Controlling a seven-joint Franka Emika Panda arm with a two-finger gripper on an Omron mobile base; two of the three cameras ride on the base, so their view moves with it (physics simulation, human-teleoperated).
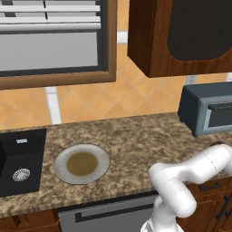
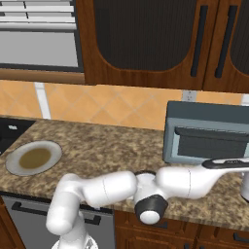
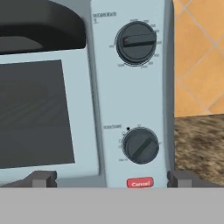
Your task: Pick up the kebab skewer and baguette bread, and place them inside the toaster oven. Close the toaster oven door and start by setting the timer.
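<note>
The toaster oven [image 2: 204, 116] stands on the counter at the right, a dark blue-grey box. Its toaster oven door [image 3: 81, 109] is closed, with the dark window [image 3: 35, 113] and dark handle [image 3: 39, 24] in the hand view. My gripper [image 3: 113, 179] is open, close in front of the control panel, and its fingertips [image 3: 41, 178] straddle the lower front with nothing between them. The panel carries an upper knob [image 3: 136, 42], a lower knob [image 3: 141, 145] and a red Cancel button [image 3: 140, 183]. The kebab skewer and baguette bread are out of view.
A grey plate [image 1: 81, 164] with a brown centre lies on the granite counter [image 1: 136, 140] to the left. A black sink [image 1: 20, 161] is further left. Dark wooden wall cabinets [image 2: 146, 44] hang above the oven. My arm [image 2: 185, 182] stretches along the counter's front edge.
</note>
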